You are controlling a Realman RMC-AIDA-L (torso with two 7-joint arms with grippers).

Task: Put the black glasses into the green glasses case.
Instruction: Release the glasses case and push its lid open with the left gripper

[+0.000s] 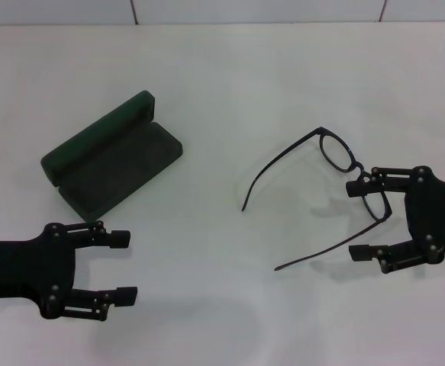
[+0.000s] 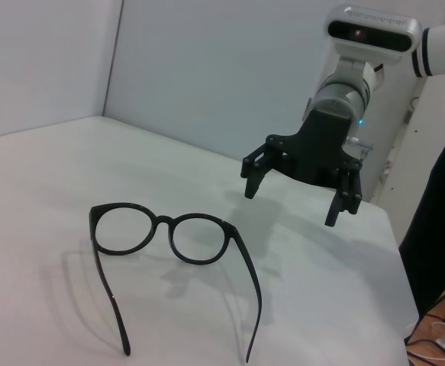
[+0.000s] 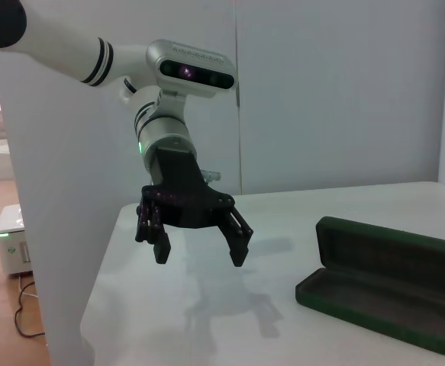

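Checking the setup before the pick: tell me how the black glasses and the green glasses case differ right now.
The black glasses are a thin open frame with both temple arms unfolded; the green glasses case is a solid oblong shell, lid open and empty. The glasses lie on the robot's right, at the open right gripper; the case lies on its left, beyond the open left gripper. Both rest on the white table.

White tabletop [image 1: 222, 305], pale wall panels [image 2: 207, 69] behind it, white box with green light [image 3: 12, 238], floor cables [image 2: 436, 343]
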